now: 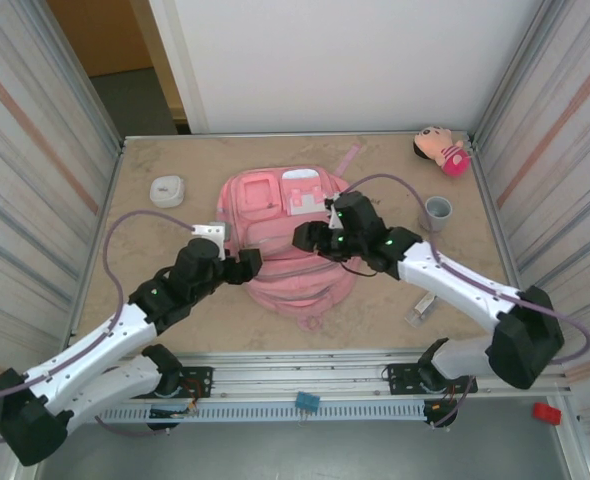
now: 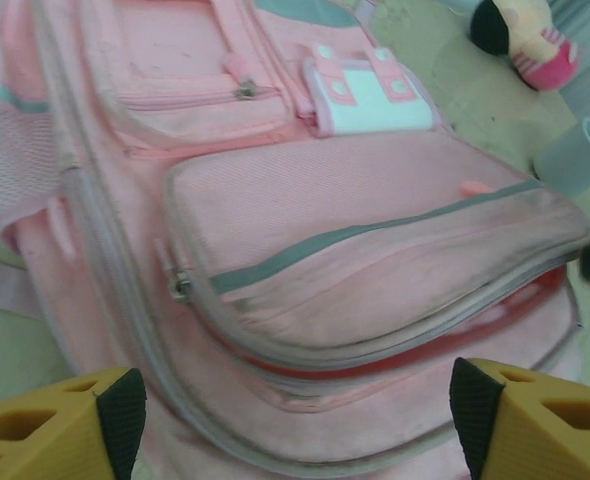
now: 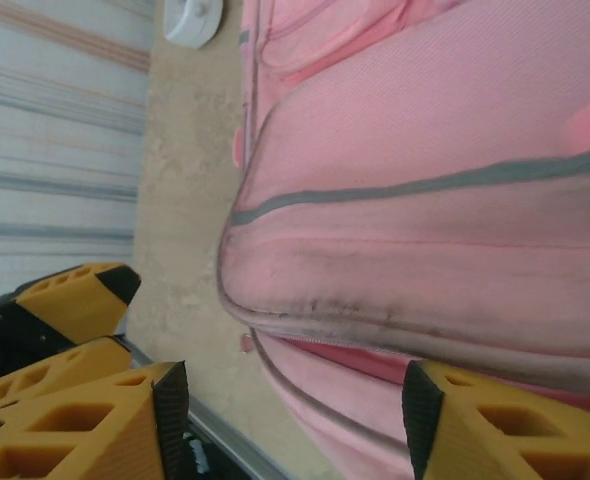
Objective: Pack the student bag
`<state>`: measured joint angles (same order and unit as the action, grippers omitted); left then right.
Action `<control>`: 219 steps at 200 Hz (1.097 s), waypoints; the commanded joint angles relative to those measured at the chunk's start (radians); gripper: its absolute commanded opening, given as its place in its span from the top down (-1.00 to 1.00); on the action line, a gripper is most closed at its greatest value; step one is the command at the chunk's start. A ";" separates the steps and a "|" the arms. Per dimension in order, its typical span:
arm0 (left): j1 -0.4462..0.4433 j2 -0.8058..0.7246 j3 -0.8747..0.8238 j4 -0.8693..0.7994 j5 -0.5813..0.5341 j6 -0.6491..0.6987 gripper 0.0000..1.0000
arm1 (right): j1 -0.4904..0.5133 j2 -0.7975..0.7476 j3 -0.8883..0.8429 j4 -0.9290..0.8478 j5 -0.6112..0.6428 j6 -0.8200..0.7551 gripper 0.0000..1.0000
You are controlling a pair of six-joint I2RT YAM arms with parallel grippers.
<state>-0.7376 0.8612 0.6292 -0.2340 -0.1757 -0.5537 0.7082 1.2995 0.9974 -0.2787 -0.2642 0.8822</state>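
Spanning the whole work area: bench [image 1: 221, 342], with a sandy mottled top and a metal rail along the near edge. Ribbed striped walls stand left and right, and a white panel closes the far side. An orange-brown surface and grey floor show beyond the panel's left end.

Student bag [image 1: 285, 255]: the largest item, lying flat and front face up at the middle of the bench, between the two arms. Its long axis runs near to far. The rounded end with the carry loop points toward the arms. The end with the small patch pockets points to the far wall, with one strap trailing past it. The fabric is pink, with grey smudging on the big front pocket and a grey stripe across it. A pale pink square pocket and a white-flapped pocket with pink tabs sit side by side at the far end. There is pink mesh at one side. The zip at the near end gapes, showing red lining in the slit.

Left arm [image 1: 125, 320] and right arm [image 1: 465, 290]: white and black, reaching in from the near corners.

Left fingers [image 1: 247, 263]: yellow with black pads, spread wide apart and holding nothing, at the bag's near left edge.

Right fingers [image 1: 310, 238]: apart and clamped on nothing, over the bag's middle.

Plush doll [image 1: 440, 150]: lying in the far right corner.

Grey cup [image 1: 438, 211]: upright, near the bag's right side.

White round case [image 1: 167, 189]: left of the bag.

White mounting plate: fixed on the left arm's wrist.

Small clear item [image 1: 422, 308]: on the bench under the right arm.
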 commanded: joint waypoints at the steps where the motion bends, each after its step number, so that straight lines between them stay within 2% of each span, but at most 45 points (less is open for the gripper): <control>1: -0.055 0.051 0.069 0.033 -0.018 0.039 -0.65 | -0.061 -0.062 0.036 -0.225 -0.009 -0.133 -0.23; 36: -0.138 0.159 0.155 0.027 -0.018 0.102 -0.70 | -0.211 -0.130 0.046 -0.382 -0.017 -0.226 -0.29; 76: -0.165 0.257 0.207 0.031 0.020 0.120 -0.75 | -0.409 -0.239 0.012 -0.602 0.120 -0.315 -0.35; 107: -0.167 0.285 0.213 0.052 0.029 0.107 -0.76 | -0.595 -0.260 -0.071 -0.730 0.196 -0.336 -0.41; 122: -0.169 0.292 0.212 0.065 0.033 0.107 -0.77 | -0.690 -0.258 -0.138 -0.719 0.162 -0.344 -0.45; 133: -0.170 0.295 0.212 0.067 0.033 0.109 -0.77 | -0.724 -0.247 -0.160 -0.701 0.163 -0.321 -0.45; 143: -0.169 0.297 0.213 0.065 0.034 0.112 -0.77 | -0.742 -0.227 -0.155 -0.694 0.179 -0.312 -0.52; 160: -0.169 0.294 0.209 0.065 0.033 0.113 -0.78 | -0.785 -0.194 -0.183 -0.656 0.211 -0.279 -0.53; 219: -0.169 0.281 0.182 0.075 0.015 0.126 -0.79 | -0.855 -0.128 -0.362 -0.451 0.144 -0.194 -0.56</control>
<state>-0.8989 1.1538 0.8097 -0.1818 -0.1505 -0.4496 -0.1291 1.1553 0.6777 -0.8177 -0.0864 0.6361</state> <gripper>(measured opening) 0.894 0.781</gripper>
